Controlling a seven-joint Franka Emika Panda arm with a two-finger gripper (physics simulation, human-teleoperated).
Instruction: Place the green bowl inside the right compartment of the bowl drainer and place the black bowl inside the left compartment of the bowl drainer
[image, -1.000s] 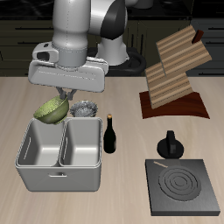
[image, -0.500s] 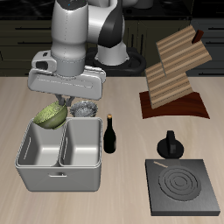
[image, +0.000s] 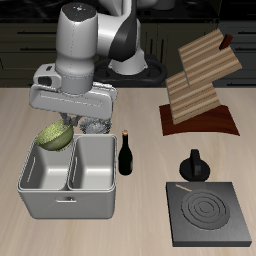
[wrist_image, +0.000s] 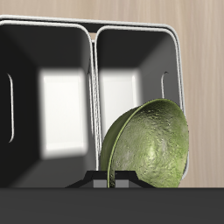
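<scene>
The pincer (image: 66, 125) pinches the green bowl (image: 56, 137) by its rim and holds it tilted on its edge, just above the back rim of the bowl drainer (image: 68, 190). The first step is in hand. Next, I think, it must go lower over the right compartment and let go. The green bowl looks bumpy and shiny. The drainer is smooth grey metal with deep wells. The black bowl (image: 96, 125) sits on the tabletop (image: 140, 235) behind the drainer.

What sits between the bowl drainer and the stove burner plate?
In the exterior view, only the dark bottle stands between the bowl drainer and the burner plate, beside the drainer.
</scene>
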